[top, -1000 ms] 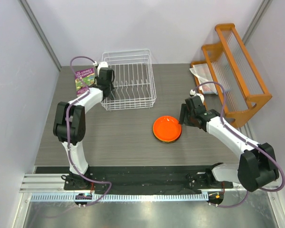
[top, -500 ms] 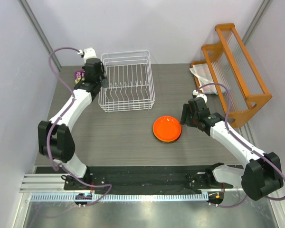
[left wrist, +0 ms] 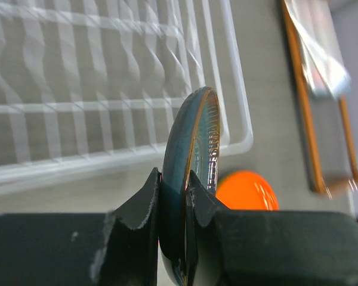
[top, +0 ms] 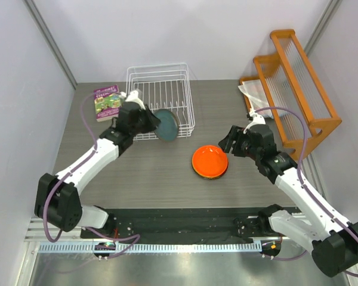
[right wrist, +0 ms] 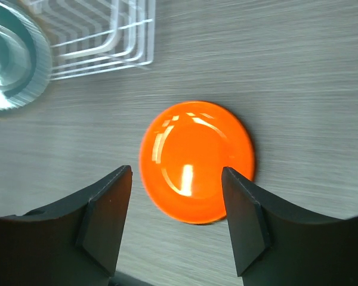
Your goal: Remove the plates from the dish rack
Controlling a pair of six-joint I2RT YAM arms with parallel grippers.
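Observation:
My left gripper [top: 148, 122] is shut on the rim of the dark teal-grey plate [top: 166, 125] and holds it on edge at the front right corner of the white wire dish rack [top: 160, 89]. In the left wrist view the plate [left wrist: 191, 143] stands upright between my fingers, with the rack [left wrist: 77, 107] behind it. The orange plate [top: 210, 161] lies flat on the table. My right gripper [top: 227, 140] is open and empty, just right of and above the orange plate [right wrist: 196, 161]. No plates show inside the rack. The red and green plates are out of view.
A purple book [top: 106, 101] lies left of the rack. An orange wooden rack with clear slats [top: 298, 83] stands at the far right, with a clear bag [top: 252, 92] beside it. Grey walls close in both sides.
My left gripper has swung from the rack's far left side to its front right corner and now holds the teal-grey plate. My right arm has lifted slightly beside the orange plate.

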